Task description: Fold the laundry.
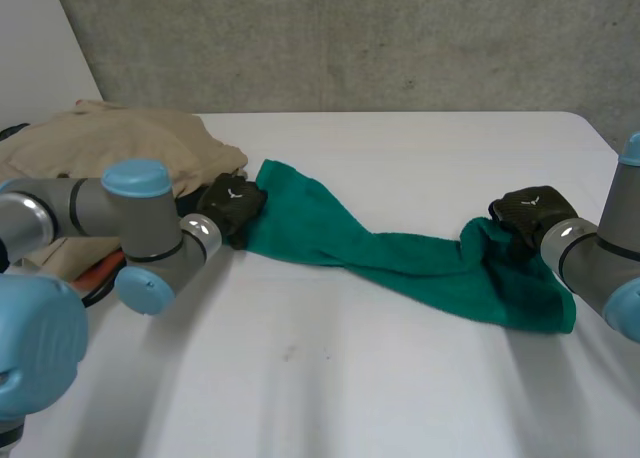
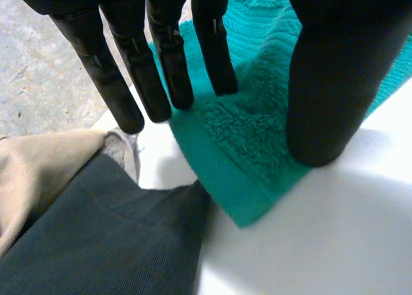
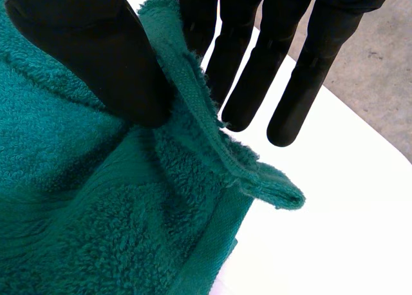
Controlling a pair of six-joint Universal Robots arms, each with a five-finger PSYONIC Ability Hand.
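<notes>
1 white table [image 1: 400, 148] is the largest item and spans the head view, w/ a grey concrete wall [image 1: 350, 38] behind it.

1 green towel [image 1: 400, 258], the task's thing, lies on the table's middle. It is drawn out lengthwise w/ a twist, running from 1 hand to the other. Its right end spreads wider and humps up beside the right hand.

1 beige cloth pile [image 1: 120, 143] sits at the table's far left, behind the left arm [image 1: 100, 213] and near the towel's left end.

1 dark grey garment [image 2: 109, 243], seen in the left wrist view, lies next to the beige cloth and reaches the hem at the towel's corner.

2 arms come in from the sides, w/ the right arm [image 1: 590, 258] at the towel's right end.

The left hand [image 1: 232, 206] rests on the towel's left corner. Left wrist view: the fingers [image 2: 167, 76] are straight and not closed on anything. 2 fingertips are over the terry, and the others are over bare table just past the hem. The thumb tip presses down on the flat corner.

The right hand [image 1: 530, 213] grasps the towel at its right end. Right wrist view: a raised fold of hem stands btwn the thumb and the fingers [image 3: 244, 69], pinched at the thumb side. The remaining terry lies under the palm.
</notes>
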